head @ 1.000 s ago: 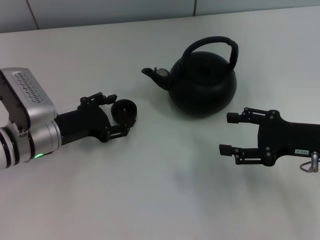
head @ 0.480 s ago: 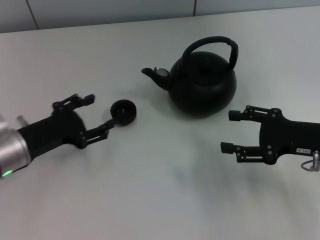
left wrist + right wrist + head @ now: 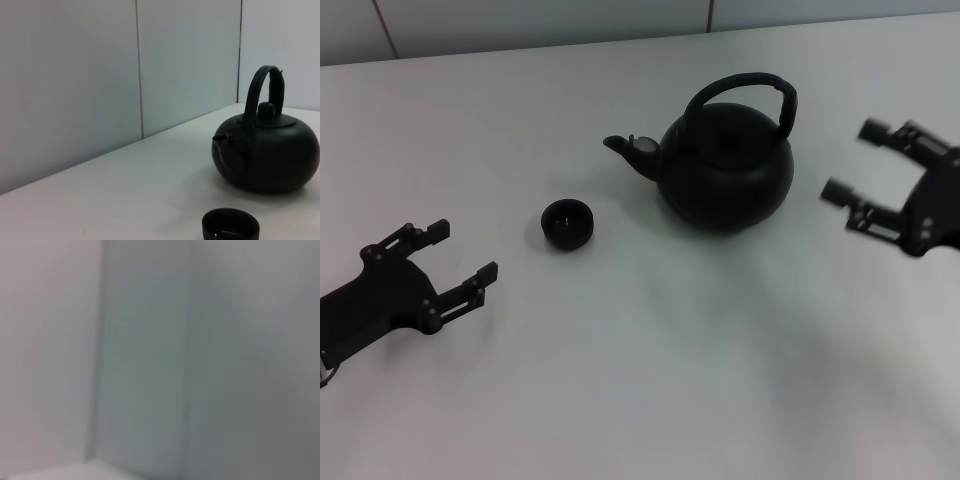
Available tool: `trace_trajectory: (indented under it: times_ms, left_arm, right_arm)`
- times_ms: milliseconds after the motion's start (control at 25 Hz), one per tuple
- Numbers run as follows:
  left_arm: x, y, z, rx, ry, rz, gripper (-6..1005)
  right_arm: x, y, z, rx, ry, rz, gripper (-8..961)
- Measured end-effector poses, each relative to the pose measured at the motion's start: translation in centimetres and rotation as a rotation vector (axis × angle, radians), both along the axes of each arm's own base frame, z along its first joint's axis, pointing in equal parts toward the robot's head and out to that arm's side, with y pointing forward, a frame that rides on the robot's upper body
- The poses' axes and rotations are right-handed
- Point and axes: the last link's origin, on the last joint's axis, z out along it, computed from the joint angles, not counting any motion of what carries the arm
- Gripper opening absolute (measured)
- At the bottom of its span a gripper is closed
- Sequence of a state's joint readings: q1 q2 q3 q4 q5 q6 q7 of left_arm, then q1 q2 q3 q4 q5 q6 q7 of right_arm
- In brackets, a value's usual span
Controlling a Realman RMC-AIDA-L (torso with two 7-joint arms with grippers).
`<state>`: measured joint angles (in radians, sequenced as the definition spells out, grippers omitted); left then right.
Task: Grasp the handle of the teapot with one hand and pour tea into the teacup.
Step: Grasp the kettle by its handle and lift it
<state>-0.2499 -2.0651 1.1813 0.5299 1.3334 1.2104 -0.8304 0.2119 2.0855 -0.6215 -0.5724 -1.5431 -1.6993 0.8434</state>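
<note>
Change: the left gripper [image 3: 455, 252] has drawn back from the cup, and the right gripper [image 3: 855, 160] has risen beside the pot.
Table: smooth white table [image 3: 620, 380].
Teapot: round, squat, matte black teapot [image 3: 725, 170], upright at centre, with a thick arched handle [image 3: 740, 88].
Teacup: tiny round black teacup [image 3: 566, 222], left of the spout.
Grippers: both spread wide, holding nothing.

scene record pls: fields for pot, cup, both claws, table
teapot: upright on the table, spout pointing toward the robot's left
handle: arched over the lid, nothing gripping it
teacup: upright, off the spout side, apart from the pot
left claw: open, empty, on the cup's side, clear of it
right claw: open, empty, beside the pot, not touching
table: white
</note>
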Motion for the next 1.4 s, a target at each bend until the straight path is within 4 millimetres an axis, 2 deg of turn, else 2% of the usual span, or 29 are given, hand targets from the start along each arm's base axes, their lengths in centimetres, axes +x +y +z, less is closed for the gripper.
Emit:
trace_trajectory:
  times_ms: [120, 200, 320, 720, 1400]
  left_arm:
    - [-0.4, -0.4, 0.0, 0.000, -0.002, 0.013, 802]
    - [-0.4, -0.4, 0.0, 0.000, -0.002, 0.013, 802]
    - [-0.4, -0.4, -0.1, -0.002, 0.000, 0.014, 802]
    - [0.1, 0.0, -0.2, -0.012, 0.007, -0.005, 802]
    - [0.4, 0.4, -0.3, -0.019, 0.011, -0.017, 802]
  right_arm:
    - [1.0, 0.0, 0.2, 0.131, 0.051, -0.075, 815]
    - [1.2, 0.2, 0.1, 0.148, 0.059, -0.095, 815]
    - [1.8, 1.7, -0.3, 0.181, 0.070, -0.179, 814]
    - [1.0, 5.5, -2.7, 0.147, 0.017, -0.246, 815]
    - [0.1, 8.3, -5.3, 0.099, -0.055, -0.293, 817]
